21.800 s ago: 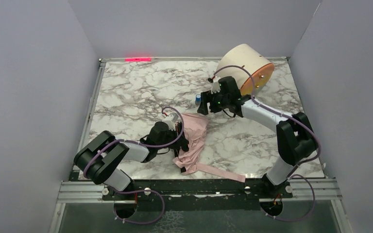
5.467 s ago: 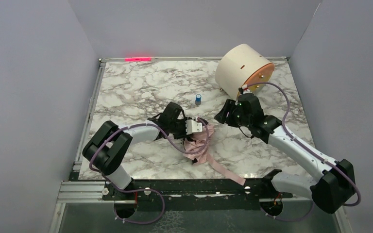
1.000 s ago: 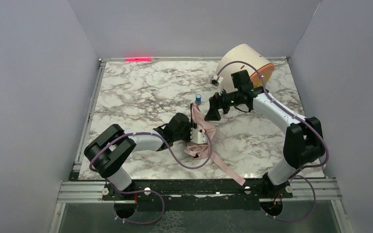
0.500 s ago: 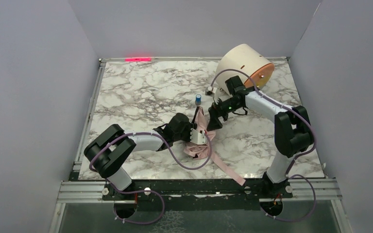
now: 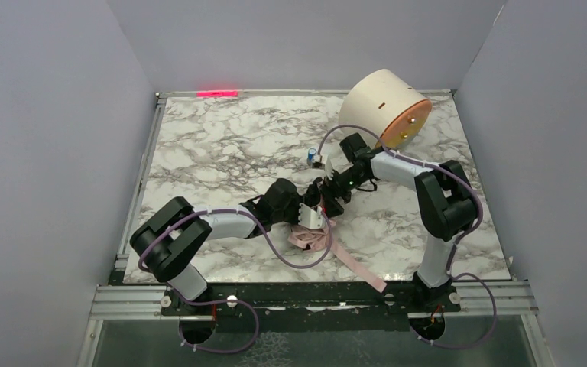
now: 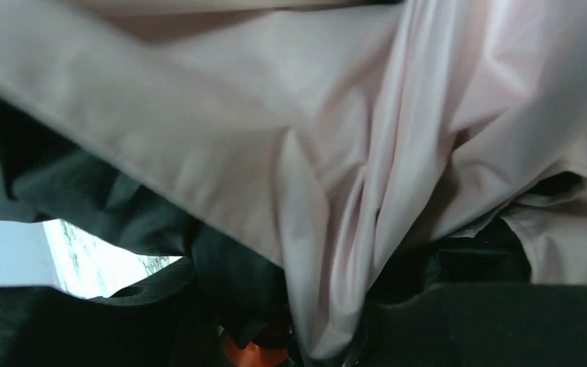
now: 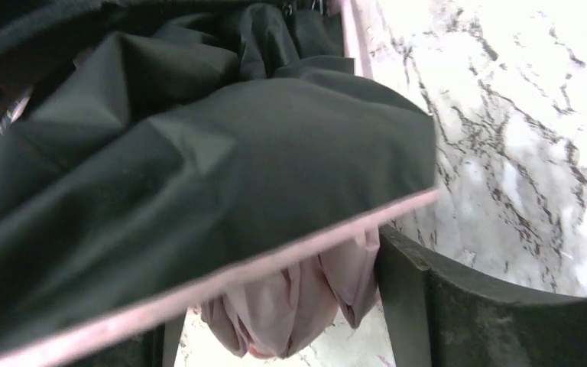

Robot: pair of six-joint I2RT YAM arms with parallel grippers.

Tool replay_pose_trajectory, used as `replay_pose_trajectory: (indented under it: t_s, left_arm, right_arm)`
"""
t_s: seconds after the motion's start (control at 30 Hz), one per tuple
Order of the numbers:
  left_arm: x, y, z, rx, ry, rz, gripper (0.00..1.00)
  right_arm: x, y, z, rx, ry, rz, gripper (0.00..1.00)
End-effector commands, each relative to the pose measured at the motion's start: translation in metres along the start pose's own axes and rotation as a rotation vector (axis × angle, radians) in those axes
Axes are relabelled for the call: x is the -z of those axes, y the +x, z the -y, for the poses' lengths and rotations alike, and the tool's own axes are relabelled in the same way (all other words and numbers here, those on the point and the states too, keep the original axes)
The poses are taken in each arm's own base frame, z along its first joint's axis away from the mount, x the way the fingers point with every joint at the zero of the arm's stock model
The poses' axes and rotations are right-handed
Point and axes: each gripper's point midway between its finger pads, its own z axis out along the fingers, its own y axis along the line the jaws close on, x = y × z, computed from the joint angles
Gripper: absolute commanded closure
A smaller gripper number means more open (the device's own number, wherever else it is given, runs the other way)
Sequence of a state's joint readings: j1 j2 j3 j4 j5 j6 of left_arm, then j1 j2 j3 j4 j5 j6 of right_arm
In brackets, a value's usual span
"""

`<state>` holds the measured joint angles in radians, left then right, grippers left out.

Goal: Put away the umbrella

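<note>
The pale pink umbrella [image 5: 312, 238] lies bunched on the marble table [image 5: 214, 145] near the front middle. Its long strap [image 5: 355, 267] trails toward the front edge. My left gripper [image 5: 313, 218] is shut on the fabric; in the left wrist view pink folds [image 6: 336, 153] fill the frame and run down between its fingers [image 6: 313, 344]. My right gripper [image 5: 327, 202] is right next to it, low over the umbrella. In the right wrist view its jaws [image 7: 275, 329] stand wide apart with pink fabric [image 7: 290, 306] hanging between them and black lining [image 7: 199, 168] above. Shaft and handle are hidden.
A cream cylindrical drum [image 5: 382, 107] with an orange face lies at the back right. A small blue object [image 5: 309, 157] stands just behind the grippers. Grey walls enclose the table on three sides.
My right gripper has swung from near the drum down onto the umbrella, close to my left gripper. The raised fabric has dropped lower. The left arm has moved a short way.
</note>
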<state>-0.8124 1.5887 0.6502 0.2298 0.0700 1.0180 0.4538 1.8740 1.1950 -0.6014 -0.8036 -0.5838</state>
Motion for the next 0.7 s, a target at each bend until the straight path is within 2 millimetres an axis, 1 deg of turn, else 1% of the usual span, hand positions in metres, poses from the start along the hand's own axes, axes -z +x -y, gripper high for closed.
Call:
replay_pose_trajectory:
  t_s: [0.0, 0.13, 0.3, 0.33, 0.47, 0.6, 0.67]
  left_arm:
    - [0.006, 0.004, 0.025, 0.038, 0.082, -0.007, 1.00]
    - [0.009, -0.002, 0.016, 0.077, 0.050, 0.005, 0.99]
    - [0.022, -0.017, 0.002, 0.142, 0.016, 0.051, 0.79]
    - [0.026, -0.023, -0.002, 0.168, 0.003, 0.068, 0.76]
    - [0.048, -0.047, -0.013, 0.321, -0.036, 0.167, 0.69]
    - [0.083, -0.071, -0.021, 0.485, -0.085, 0.309, 0.61]
    - [0.103, -0.078, -0.024, 0.573, -0.127, 0.372, 0.55]
  right_arm:
    - [-0.016, 0.025, 0.011, 0.008, 0.049, -0.089, 0.22]
    - [-0.018, 0.030, 0.013, -0.004, 0.085, -0.088, 0.46]
    - [-0.019, 0.034, 0.020, 0.002, 0.159, -0.080, 0.65]
    - [-0.018, 0.034, 0.021, 0.010, 0.173, -0.072, 0.67]
    - [-0.014, 0.024, 0.025, 0.058, 0.236, -0.024, 0.77]
    - [-0.008, 0.013, 0.026, 0.113, 0.304, 0.017, 0.81]
    - [-0.007, 0.010, 0.025, 0.144, 0.333, 0.027, 0.82]
